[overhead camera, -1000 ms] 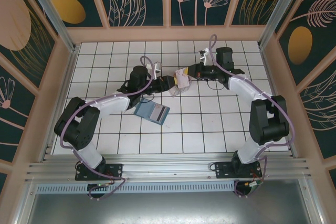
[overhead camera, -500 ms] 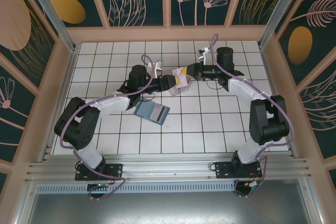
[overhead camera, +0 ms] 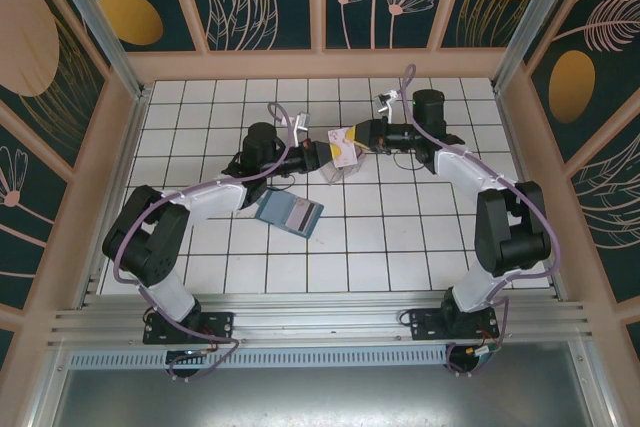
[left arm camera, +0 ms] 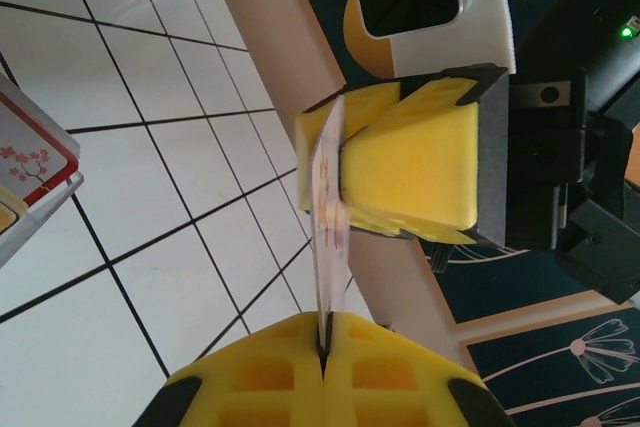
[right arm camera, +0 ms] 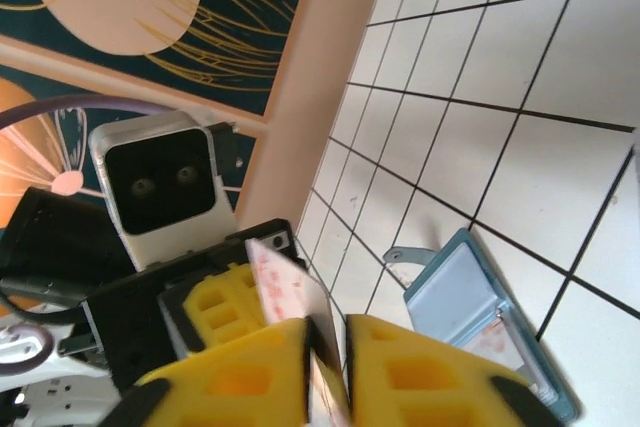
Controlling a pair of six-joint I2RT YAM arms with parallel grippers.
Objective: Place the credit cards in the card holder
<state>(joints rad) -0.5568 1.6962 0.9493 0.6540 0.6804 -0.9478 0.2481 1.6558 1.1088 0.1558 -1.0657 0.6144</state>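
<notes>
So on the white tiled desk (overhead camera: 400, 237) both arms reach in toward the middle of the far half. The teal wallet (overhead camera: 288, 212) lies open a bit left of centre, nearer the front edge. The clear card holder (overhead camera: 336, 174) sits on the desk right under where the arms meet, with a red-edged card (left arm camera: 30, 152) lying in it. The left pincer (overhead camera: 320, 155) and right pincer (overhead camera: 360, 135) face each other and the left is clamped on a pale credit card (left arm camera: 328, 237) while the right opens around it, the card held edge-on in the air just above the holder.
</notes>
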